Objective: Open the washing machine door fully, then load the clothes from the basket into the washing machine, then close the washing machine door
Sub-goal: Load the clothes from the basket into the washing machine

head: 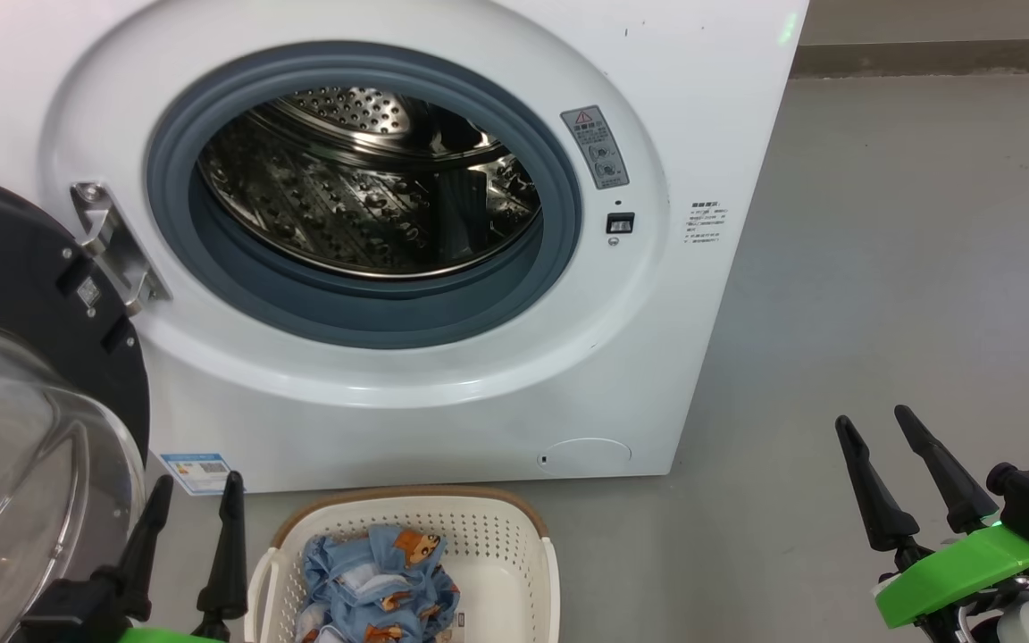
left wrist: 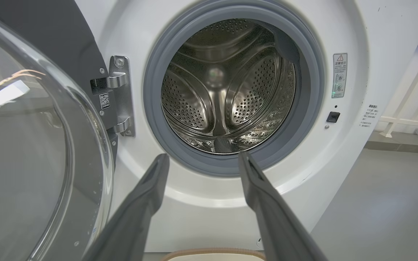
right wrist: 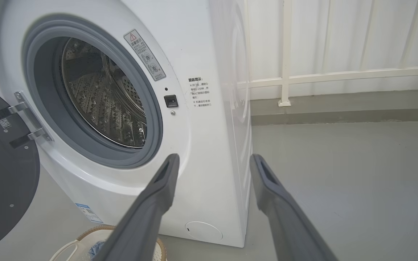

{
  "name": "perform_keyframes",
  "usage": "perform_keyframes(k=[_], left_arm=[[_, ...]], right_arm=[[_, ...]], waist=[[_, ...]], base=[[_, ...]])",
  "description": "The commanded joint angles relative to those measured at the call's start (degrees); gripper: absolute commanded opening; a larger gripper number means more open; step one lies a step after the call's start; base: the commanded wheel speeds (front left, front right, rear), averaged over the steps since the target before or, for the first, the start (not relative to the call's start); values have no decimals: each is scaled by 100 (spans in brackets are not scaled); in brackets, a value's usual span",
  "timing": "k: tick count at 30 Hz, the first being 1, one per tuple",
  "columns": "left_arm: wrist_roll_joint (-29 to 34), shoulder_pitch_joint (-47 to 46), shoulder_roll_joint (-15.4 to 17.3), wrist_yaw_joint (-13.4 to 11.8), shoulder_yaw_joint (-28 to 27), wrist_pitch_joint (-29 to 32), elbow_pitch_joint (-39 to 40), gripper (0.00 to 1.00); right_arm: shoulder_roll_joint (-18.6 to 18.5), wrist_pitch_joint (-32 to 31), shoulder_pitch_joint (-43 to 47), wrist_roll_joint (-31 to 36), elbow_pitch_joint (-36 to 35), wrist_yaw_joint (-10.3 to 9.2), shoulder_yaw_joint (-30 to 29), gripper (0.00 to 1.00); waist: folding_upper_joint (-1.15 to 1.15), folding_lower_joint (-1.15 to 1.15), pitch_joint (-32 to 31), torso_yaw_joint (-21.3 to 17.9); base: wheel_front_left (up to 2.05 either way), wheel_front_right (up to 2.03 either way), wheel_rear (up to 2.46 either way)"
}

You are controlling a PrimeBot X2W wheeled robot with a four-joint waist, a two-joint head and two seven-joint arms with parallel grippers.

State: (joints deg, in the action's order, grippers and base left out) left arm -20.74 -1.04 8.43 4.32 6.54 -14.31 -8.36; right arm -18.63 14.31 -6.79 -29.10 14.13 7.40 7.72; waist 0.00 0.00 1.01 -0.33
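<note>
The white washing machine point(head: 443, 393) fills the head view with its steel drum point(head: 372, 179) bare and dark inside. Its door point(head: 23, 295) hangs swung out at the left, black rim and clear glass bowl point(left wrist: 20, 152) facing me. On the floor in front stands the cream basket point(head: 497, 536) holding the blue bear-print clothes point(head: 380, 580). My left gripper point(head: 196, 491) is open beside the basket's left side, near the door glass. Low at the right, my right gripper point(head: 876, 429) hovers open over bare floor, holding nothing.
Grey floor point(head: 907, 268) stretches to the right of the machine. A white railing point(right wrist: 285, 72) and a low kerb run behind it. The hinge bracket point(head: 108, 241) juts out at the opening's left edge.
</note>
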Motion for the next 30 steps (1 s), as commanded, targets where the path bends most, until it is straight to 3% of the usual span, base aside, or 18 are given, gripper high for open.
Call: perform_keyframes(k=[1,30], left_arm=[[38,-127,54,47,-226,-69,120,100],[81,-144,27,84,-293,-69,78,100]], right_arm=[[-131,69,-93,-46,-119,9,105,100],[-110,69,-83,-11,-135,9,103,100]], waist=[[0,0,8,2],[0,0,28,1]], base=[[0,0,0],[0,0,0]])
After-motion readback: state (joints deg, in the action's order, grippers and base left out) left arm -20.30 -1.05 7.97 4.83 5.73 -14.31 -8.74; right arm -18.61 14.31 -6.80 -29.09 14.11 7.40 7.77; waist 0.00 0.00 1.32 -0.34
